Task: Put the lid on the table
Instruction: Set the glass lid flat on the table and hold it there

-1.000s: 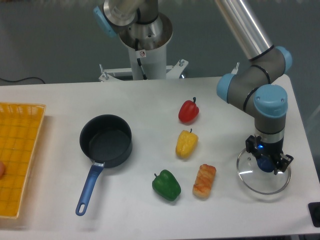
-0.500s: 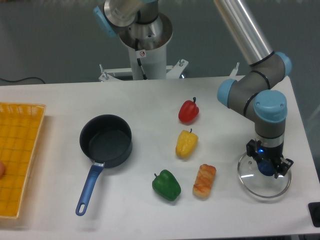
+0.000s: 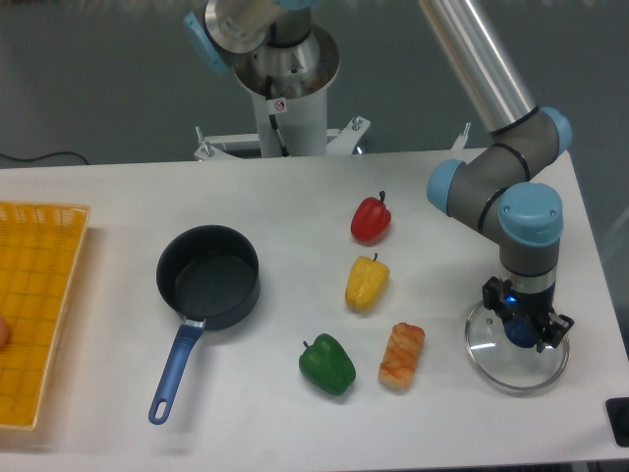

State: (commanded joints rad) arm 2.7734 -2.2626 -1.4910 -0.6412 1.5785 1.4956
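A UR5e arm lowers a glass lid [image 3: 515, 346] onto the right-hand end of a white desk [image 3: 295, 206], its claw [image 3: 526, 332] planted directly over the lid's blue centre knob. Over the last second the arm has sunk a little and drawn slightly toward the front edge of the desk, carrying the lid with it, and the metal rim now looks flat against the surface, though the view from above cannot confirm full contact. The claw's black fingers sit close on either side of the knob and appear clenched on it; no gap showing a release can be made out.

The lid lies well apart from the dark blue saucepan [image 3: 208, 278], which stands open and uncovered at the centre-left with its handle pointing to the front. Between them are a red pepper [image 3: 371, 218], a yellow pepper [image 3: 366, 282], a green pepper [image 3: 327, 364] and a piece of toasted bread [image 3: 402, 354], the last of these nearest the lid but not touching it. A yellow mesh tray [image 3: 39, 315] occupies the left edge.

Judging by how things lie, the placement is all but done: the carry is over and the lid has come down at its resting spot. What appears to remain is for the claw to let go of the knob and lift straight up, without dragging the lid toward the nearby desk edge.
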